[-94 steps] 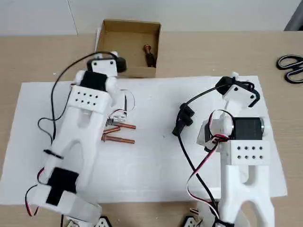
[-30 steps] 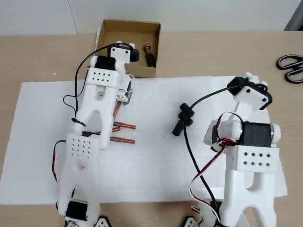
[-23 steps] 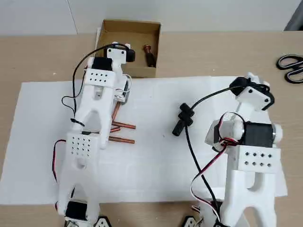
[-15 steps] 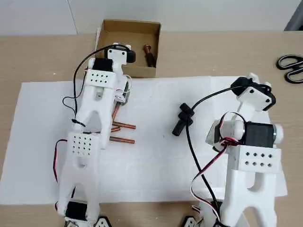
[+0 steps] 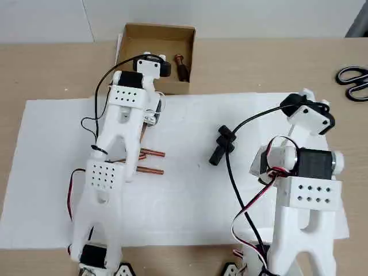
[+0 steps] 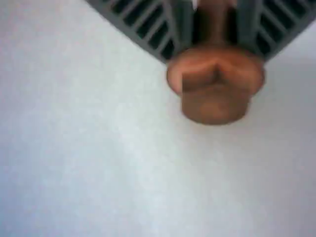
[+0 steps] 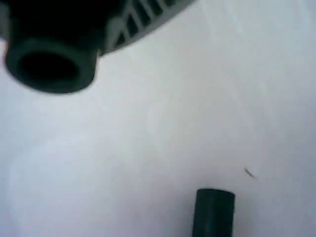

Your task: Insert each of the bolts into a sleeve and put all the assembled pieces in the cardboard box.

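Observation:
My left gripper (image 6: 215, 22) is shut on a copper bolt (image 6: 213, 89), whose head points down at the white sheet (image 5: 190, 201). In the high view this gripper (image 5: 152, 115) hangs at the sheet's far edge, just short of the cardboard box (image 5: 158, 30). Three more copper bolts (image 5: 152, 153) (image 5: 149, 171) lie beside the left arm. Inside the box lies one bolt in a black sleeve (image 5: 181, 66). My right gripper (image 7: 74, 24) is shut on a black sleeve (image 7: 49, 66), its open end showing. Three more black sleeves lie on the sheet between the arms.
Scissors (image 5: 353, 80) lie on the wooden table at the far right. The right arm's black cable (image 5: 230, 172) loops over the sheet's middle, close to the loose sleeves. The sheet's left part and front strip are bare.
The left arm lifted a bolt from the pile and carried it toward the box, then edged slightly right. The right arm drew back to the right and has since kept still.

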Robot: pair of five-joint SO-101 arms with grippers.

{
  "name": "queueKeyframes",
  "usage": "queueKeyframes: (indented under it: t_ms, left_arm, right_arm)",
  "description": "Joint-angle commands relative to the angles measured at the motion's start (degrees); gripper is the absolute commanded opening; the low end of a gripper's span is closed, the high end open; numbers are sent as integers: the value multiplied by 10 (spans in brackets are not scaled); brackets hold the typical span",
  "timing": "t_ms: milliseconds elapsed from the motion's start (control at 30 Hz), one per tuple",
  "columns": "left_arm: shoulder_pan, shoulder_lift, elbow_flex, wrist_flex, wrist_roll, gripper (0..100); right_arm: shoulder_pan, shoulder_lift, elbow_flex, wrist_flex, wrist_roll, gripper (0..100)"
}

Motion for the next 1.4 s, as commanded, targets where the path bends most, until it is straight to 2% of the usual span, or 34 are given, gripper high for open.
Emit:
queueKeyframes:
  t_ms: [0,300,800,1033,1300,1367]
  left_arm:
    - [4,-6,-16,8,-2,5]
    - [5,-28,-26,9,-1,5]
    - [0,-321,-22,9,-2,6]
    - [0,-411,-22,9,-1,6]
    - [4,-562,-7,9,2,6]
    - [4,-600,26,9,30,6]
  right_arm:
    - [6,-8,-3,3,4,3]
    - [6,-13,-3,4,4,3]
    - [-2,-14,-5,3,5,3]
    - [-78,-25,-6,3,3,3]
    - [-151,-147,-5,4,5,3]
    - [-167,-171,-5,4,5,3]
